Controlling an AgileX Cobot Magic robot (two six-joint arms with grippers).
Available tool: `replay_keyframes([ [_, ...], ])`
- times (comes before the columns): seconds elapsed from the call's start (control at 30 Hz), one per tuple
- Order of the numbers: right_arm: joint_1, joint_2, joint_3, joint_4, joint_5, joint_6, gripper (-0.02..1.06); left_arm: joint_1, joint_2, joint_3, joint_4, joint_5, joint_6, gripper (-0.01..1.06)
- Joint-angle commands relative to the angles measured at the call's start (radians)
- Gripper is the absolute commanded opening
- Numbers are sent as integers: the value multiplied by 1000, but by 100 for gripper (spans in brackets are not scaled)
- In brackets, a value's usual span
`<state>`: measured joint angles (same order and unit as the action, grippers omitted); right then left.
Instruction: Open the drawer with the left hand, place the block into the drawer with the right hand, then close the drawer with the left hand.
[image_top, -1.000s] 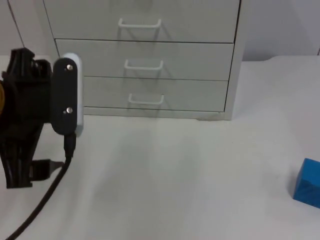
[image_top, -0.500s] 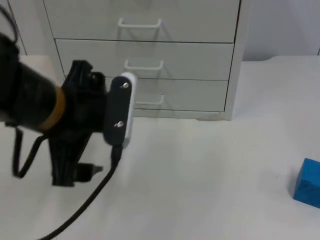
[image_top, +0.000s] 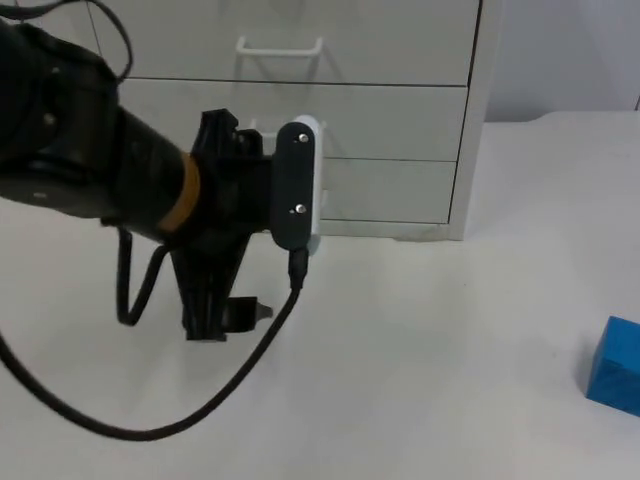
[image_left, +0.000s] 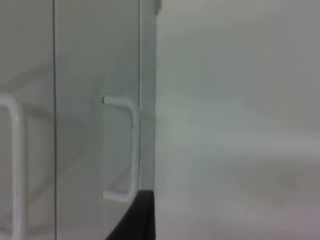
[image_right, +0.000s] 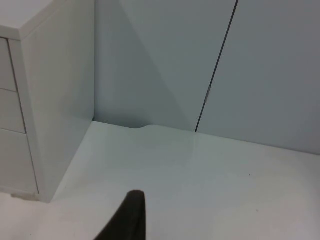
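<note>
White table top (image_top: 420, 340) runs back to a grey partition wall (image_right: 165, 60); a white drawer cabinet (image_top: 300, 110) stands at the back, used as landmark. Left arm (image_top: 90, 150) reaches across the cabinet's front and hides part of the middle and bottom drawers. Left gripper (image_top: 215, 320) hangs low in front of the bottom drawer, about a hand's width above the table; cannot tell whether its jaws are apart or together. Left wrist view: bottom drawer handle (image_left: 125, 150) close ahead, one black fingertip (image_left: 137, 217) near it, no contact visible. Three drawer fronts in view, all closed; one top handle (image_top: 280, 47) unobstructed. One blue block (image_top: 615, 365) sits well right of the cabinet, on the table. Right arm waits; its fingertip (image_right: 130, 215) shows over the table beside the cabinet's side panel, jaw state unclear. Versus 0.5 s ago: left arm has moved right, toward the cabinet's centre; block unmoved.
</note>
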<state>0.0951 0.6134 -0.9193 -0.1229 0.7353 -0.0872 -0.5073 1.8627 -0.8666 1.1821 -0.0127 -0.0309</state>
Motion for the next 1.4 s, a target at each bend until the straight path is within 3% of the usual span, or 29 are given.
replay_keyframes([
  [0.0,-1,-1,-3,-6,-7,-7,105,-5,16,-17,-19,-2,-8,104],
  [0.77,-1,3,-3,-6,-7,-5,105,-3,181,-207,36,-21,-4,103],
  [0.9,-1,6,-3,-6,-7,-5,105,1,194,-216,36,-8,-4,96],
  [1.07,-1,11,-3,-6,-13,-5,105,44,194,-216,57,-20,3,77],
  [1.37,-1,23,-5,-6,-17,-5,105,72,196,-216,57,-53,3,71],
])
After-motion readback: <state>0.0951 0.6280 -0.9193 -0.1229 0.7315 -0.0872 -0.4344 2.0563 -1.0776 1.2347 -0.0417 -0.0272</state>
